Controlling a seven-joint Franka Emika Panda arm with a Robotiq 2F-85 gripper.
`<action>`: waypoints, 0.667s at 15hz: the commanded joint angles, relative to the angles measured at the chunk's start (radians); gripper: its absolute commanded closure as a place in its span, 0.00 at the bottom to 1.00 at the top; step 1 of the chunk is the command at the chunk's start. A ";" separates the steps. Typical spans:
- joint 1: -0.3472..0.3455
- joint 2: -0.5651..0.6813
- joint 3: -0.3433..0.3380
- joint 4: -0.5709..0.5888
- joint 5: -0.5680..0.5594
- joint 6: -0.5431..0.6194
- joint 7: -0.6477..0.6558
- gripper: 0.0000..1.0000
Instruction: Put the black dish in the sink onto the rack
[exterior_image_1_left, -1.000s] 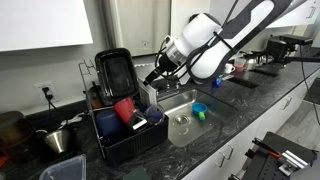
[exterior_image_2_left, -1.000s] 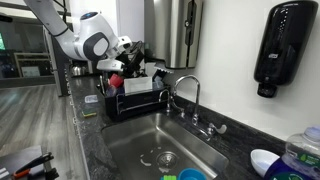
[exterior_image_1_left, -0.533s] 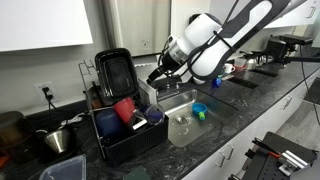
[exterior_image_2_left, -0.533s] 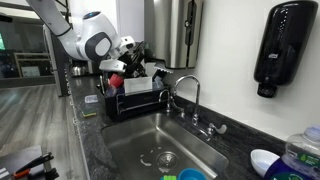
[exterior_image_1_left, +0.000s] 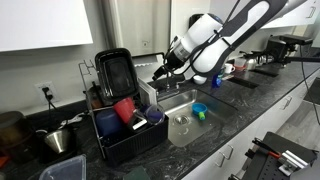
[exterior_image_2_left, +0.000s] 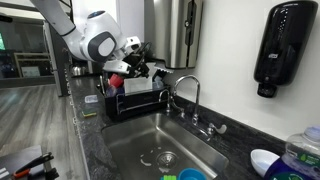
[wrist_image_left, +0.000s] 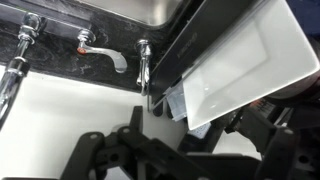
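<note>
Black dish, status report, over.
Gripper open, holding nothing, beside the rack. Black dish upright at the rack's back. Blue bowl and small green item in the sink, not in the way.

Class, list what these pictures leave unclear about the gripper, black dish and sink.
- Gripper: open, but tiny in both exterior views, dark and cut off in wrist view.
- Black dish: lower part hidden by rack contents, in an exterior view.
- Sink: near end cropped by bottom edge, in an exterior view.
</note>
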 joint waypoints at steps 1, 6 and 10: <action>-0.062 -0.034 0.015 -0.017 0.030 -0.052 0.013 0.00; -0.144 -0.036 -0.002 -0.016 0.067 -0.148 0.003 0.00; -0.192 -0.047 -0.011 -0.017 0.099 -0.244 -0.002 0.00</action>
